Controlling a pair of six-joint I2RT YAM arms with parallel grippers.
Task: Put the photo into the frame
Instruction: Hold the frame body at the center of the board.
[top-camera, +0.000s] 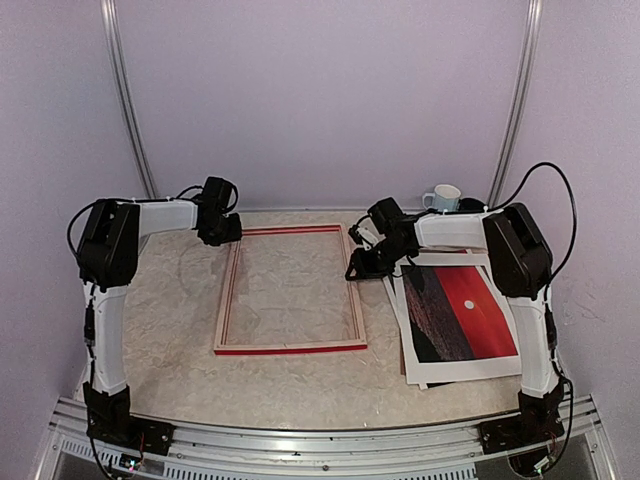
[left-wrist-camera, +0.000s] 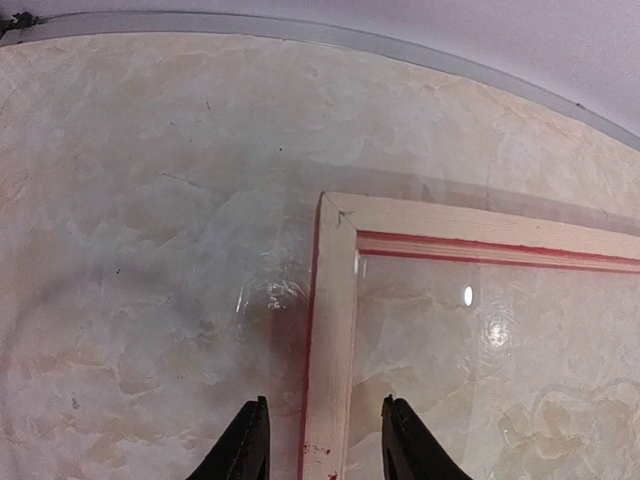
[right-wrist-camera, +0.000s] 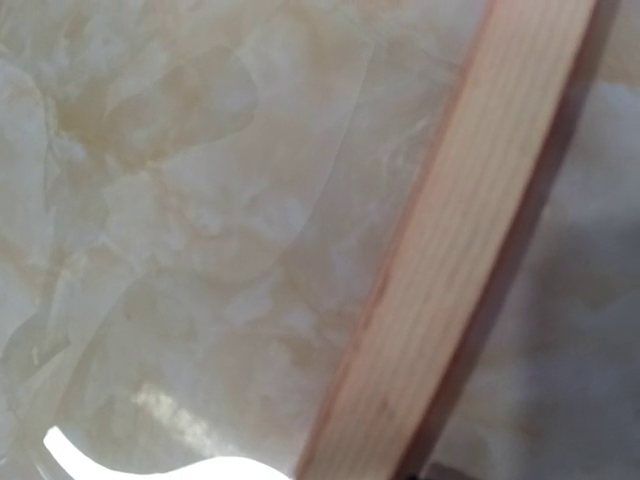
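frame (top-camera: 290, 348): lay back-up mid-worktop (top-camera: 180, 330), nothing in it.
photo (top-camera: 462, 312): lay picture-up by the right edge, not yet inserted.
left claw (left-wrist-camera: 325, 440): mine, spread astride the frame's far-left rail.
right claw (top-camera: 365, 262): over the right rail; I couldn't tell its state.

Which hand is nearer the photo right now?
Right. The right hand hovers beside the photo, by its far left corner; the left hand is across the frame.

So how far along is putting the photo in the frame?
Done: frame lies flat, pale back up. In hand: left hand open astride its left rail, right hand at the right rail. Left: photo lies face up beside it, not yet inserted.
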